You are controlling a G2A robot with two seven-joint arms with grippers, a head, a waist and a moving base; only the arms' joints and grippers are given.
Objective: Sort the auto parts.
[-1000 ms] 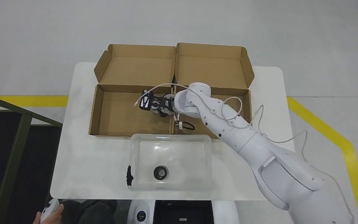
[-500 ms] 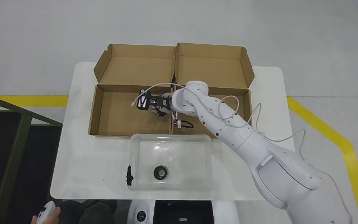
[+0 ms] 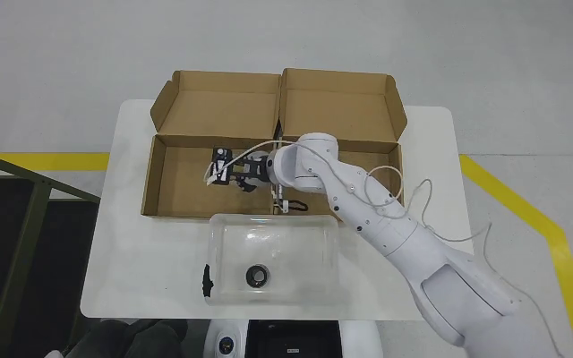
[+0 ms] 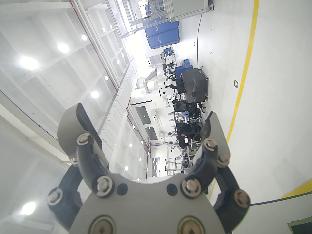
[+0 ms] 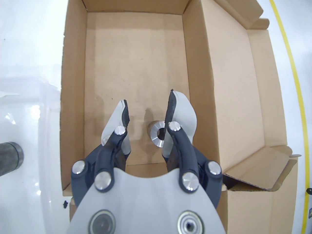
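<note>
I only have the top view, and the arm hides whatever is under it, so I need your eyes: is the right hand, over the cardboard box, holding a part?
Observer: No. The right wrist view shows the right hand open, with nothing gripped between its fingers.
Operator: So is there a part in that box?
Observer: Yes. A silver metal ring lies on the floor of the brown cardboard box, beneath the open fingers.
Operator: And the left hand?
Observer: The left wrist view shows the left hand open too, with nothing in it.
</note>
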